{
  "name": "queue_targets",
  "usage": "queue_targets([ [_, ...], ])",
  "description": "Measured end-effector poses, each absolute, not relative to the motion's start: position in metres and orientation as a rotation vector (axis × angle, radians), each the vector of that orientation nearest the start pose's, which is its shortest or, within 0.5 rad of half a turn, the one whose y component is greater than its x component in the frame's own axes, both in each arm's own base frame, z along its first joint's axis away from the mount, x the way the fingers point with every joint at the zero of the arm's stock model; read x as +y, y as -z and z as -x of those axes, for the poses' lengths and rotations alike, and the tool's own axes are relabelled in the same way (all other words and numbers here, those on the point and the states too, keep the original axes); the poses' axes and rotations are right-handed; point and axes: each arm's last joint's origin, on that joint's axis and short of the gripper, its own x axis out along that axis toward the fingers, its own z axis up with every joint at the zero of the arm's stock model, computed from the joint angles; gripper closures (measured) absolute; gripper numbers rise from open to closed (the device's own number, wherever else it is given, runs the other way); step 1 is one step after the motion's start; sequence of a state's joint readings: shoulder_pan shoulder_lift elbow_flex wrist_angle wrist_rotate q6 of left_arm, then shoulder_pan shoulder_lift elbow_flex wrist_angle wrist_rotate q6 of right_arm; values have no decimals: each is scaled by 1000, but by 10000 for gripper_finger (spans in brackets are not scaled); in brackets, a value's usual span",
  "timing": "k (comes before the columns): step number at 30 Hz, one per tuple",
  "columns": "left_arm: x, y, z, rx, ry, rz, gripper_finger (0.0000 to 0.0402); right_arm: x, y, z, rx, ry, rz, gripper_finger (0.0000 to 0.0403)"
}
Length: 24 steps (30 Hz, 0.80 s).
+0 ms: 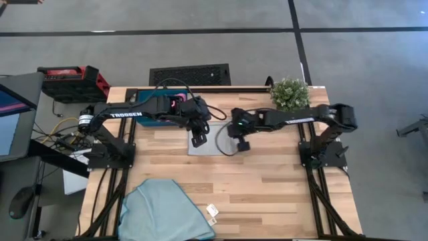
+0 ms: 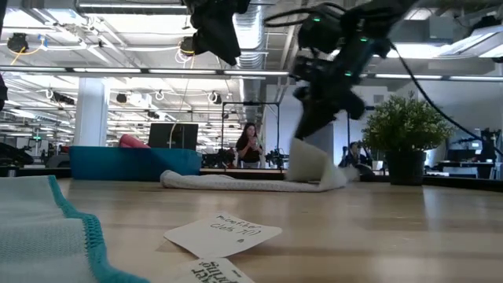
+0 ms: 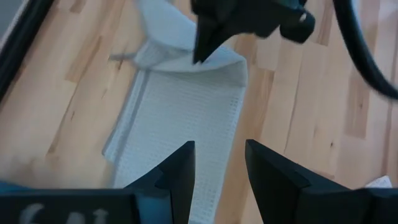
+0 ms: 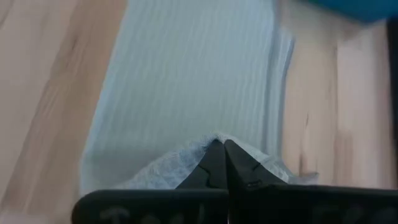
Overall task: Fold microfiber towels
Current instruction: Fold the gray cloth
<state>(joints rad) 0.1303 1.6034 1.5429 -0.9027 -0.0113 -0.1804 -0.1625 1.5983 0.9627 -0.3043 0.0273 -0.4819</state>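
The pale grey towel (image 1: 204, 146) lies on the table's middle, folded into a broad rectangle (image 3: 180, 106). My right gripper (image 1: 242, 143) is shut on its right end, a hand's width above the table (image 2: 314, 118). My left gripper (image 1: 198, 139) hovers open above the towel's left part, touching nothing (image 3: 219, 165). The light blue towel (image 1: 167, 207) lies rumpled at the near left edge. The pink towel (image 1: 178, 100) sits in the teal tray (image 1: 155, 104). The green towel is out of view. My right gripper pinches a bunched fold at the grey towel's right end (image 4: 186, 163) between its two shut fingers, coming slanting down from the table's right. That end (image 2: 310, 161) is lifted and stands up under the fingers. The rest of the towel (image 2: 236, 181) lies flat on the table.
A potted plant (image 1: 289, 94) stands at the far right corner. Two paper tags (image 1: 212, 213) lie near the front edge beside the blue towel. The teal tray stands at the far edge behind my left gripper. People show in the room beyond the table (image 2: 251, 145).
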Motion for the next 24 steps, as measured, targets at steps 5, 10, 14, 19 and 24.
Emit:
queue_targets([
  [5,40,-335,-326,948,-229,252,269,-57,-197,-350,911,-131,429,401],
  [10,36,-346,-314,932,-252,257,269,-55,-198,-377,883,-198,501,401],
  [14,34,-359,-302,897,-299,240,269,-56,-198,-398,864,-201,509,401],
  [19,33,-372,-285,866,-349,248,269,-51,-201,-421,806,-245,526,401],
  [24,33,-382,-271,835,-387,249,269,-42,-195,-441,787,-277,540,401],
])
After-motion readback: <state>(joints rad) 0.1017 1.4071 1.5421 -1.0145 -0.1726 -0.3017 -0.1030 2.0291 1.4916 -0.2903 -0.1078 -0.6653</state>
